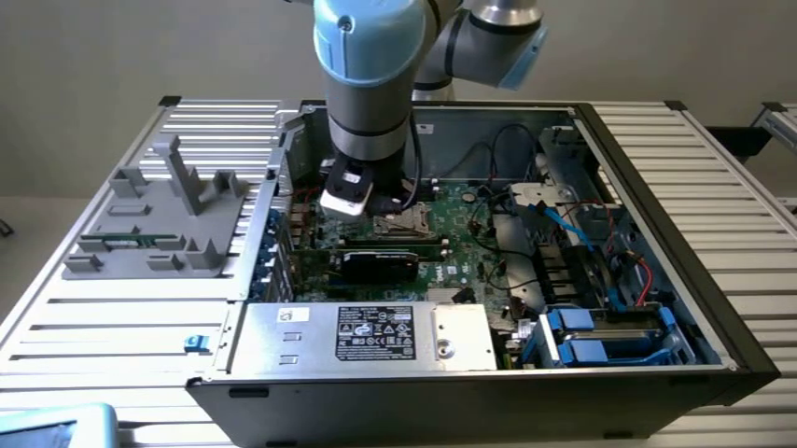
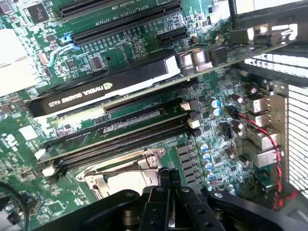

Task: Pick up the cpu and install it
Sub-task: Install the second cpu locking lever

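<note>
My gripper (image 2: pixel 166 175) hangs low inside the open computer case (image 1: pixel 734 345), its two black fingers pressed together with nothing visible between them. Its tips sit right at the edge of the metal-framed processor socket (image 2: pixel 103 180) on the green motherboard (image 2: pixel 211 144). Inside the frame lies a pale flat surface; I cannot tell whether that is the cpu. In the exterior view the gripper (image 1: pixel 392 210) hovers over the socket (image 1: pixel 409 221) near the middle of the board, below the blue-and-grey arm.
A black graphics card (image 2: pixel 96 89) stands just beside the memory slots (image 2: pixel 120 132). The silver power supply box (image 1: pixel 361 334) fills the case's near side, with blue drive bays (image 1: pixel 598 336) and cables at the exterior view's right. A grey fixture (image 1: pixel 162 219) stands outside the case.
</note>
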{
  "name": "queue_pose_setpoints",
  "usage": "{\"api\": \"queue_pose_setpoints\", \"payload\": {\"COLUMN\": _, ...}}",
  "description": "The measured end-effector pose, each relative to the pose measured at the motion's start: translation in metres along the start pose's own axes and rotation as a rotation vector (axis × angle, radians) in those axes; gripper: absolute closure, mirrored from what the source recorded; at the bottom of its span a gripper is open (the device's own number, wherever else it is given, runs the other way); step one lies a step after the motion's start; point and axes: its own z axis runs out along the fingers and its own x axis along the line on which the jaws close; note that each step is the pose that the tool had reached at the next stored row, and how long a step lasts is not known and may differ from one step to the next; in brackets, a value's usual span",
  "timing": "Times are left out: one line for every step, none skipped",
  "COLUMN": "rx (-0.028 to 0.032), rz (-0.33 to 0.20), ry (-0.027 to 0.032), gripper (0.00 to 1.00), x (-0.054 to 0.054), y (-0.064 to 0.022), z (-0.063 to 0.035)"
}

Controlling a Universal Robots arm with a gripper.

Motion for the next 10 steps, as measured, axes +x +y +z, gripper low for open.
{"api": "queue_pose_setpoints", "payload": {"rx": 0.0001, "rz": 0.0, "ry": -0.0001, "gripper": 0.89, "x": 0.0004, "y": 0.0, "z": -0.0014}}
{"api": "queue_pose_setpoints", "payload": {"rx": 0.001, "rz": 0.0, "ry": -0.0004, "gripper": 0.89, "x": 0.0013, "y": 0.0005, "z": -0.0017}}
{"api": "queue_pose_setpoints", "payload": {"rx": 0.0025, "rz": 0.0, "ry": -0.001, "gripper": 0.89, "x": 0.0016, "y": 0.0009, "z": -0.002}}
{"api": "queue_pose_setpoints", "payload": {"rx": 0.005, "rz": 0.0, "ry": -0.0019, "gripper": 0.89, "x": 0.0018, "y": 0.0017, "z": -0.0024}}
{"api": "queue_pose_setpoints", "payload": {"rx": 0.0089, "rz": 0.0, "ry": -0.0032, "gripper": 0.89, "x": 0.0022, "y": 0.0026, "z": -0.0027}}
{"api": "queue_pose_setpoints", "payload": {"rx": 0.0132, "rz": 0.0, "ry": -0.0048, "gripper": 0.89, "x": 0.0026, "y": 0.0039, "z": -0.0031}}
{"api": "queue_pose_setpoints", "payload": {"rx": 0.0204, "rz": 0.0, "ry": -0.0073, "gripper": 0.89, "x": 0.0031, "y": 0.0052, "z": -0.0037}}
{"api": "queue_pose_setpoints", "payload": {"rx": 0.03, "rz": 0.0, "ry": -0.0107, "gripper": 0.89, "x": 0.0035, "y": 0.0063, "z": -0.0041}}
{"api": "queue_pose_setpoints", "payload": {"rx": 0.0409, "rz": -0.001, "ry": -0.0145, "gripper": 0.89, "x": 0.0039, "y": 0.0072, "z": -0.0044}}
{"api": "queue_pose_setpoints", "payload": {"rx": 0.0516, "rz": -0.001, "ry": -0.0181, "gripper": 0.89, "x": 0.0042, "y": 0.0081, "z": -0.0047}}
